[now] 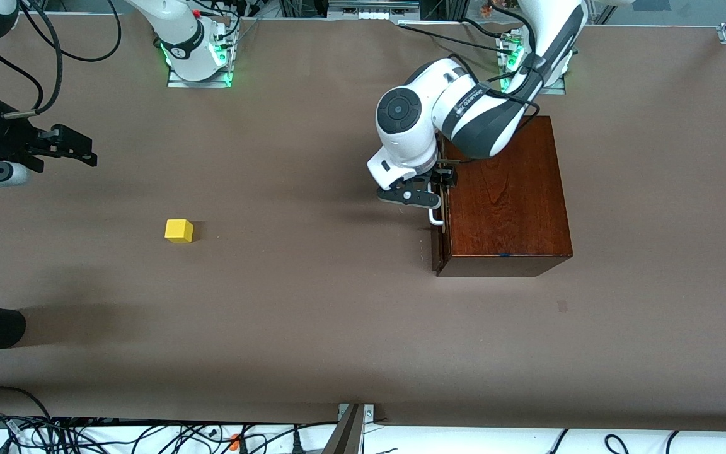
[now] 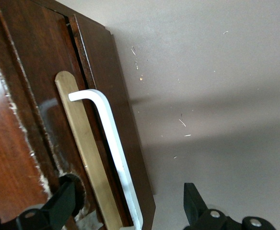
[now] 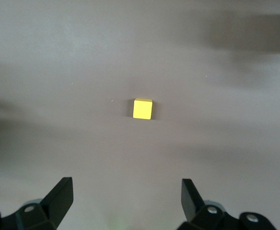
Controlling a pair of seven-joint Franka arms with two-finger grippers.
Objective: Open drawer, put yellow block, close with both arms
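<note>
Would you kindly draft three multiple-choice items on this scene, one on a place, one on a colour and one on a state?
1. Where is the yellow block?
A. On the bare table toward the right arm's end
B. Inside the drawer
C. On top of the wooden box

2. What colour is the drawer handle?
A. Black
B. White
C. Yellow

3. In what state is the drawer?
A. Pulled fully out
B. Removed from the box
C. Shut

Key: 1 A, since the block sits alone on the table, apart from the wooden box. 2 B, since the left wrist view shows a white bar between the open fingers of the left gripper. 3 C, since the drawer front lies against the box, with no tray showing. The right gripper hangs open over the table.
</note>
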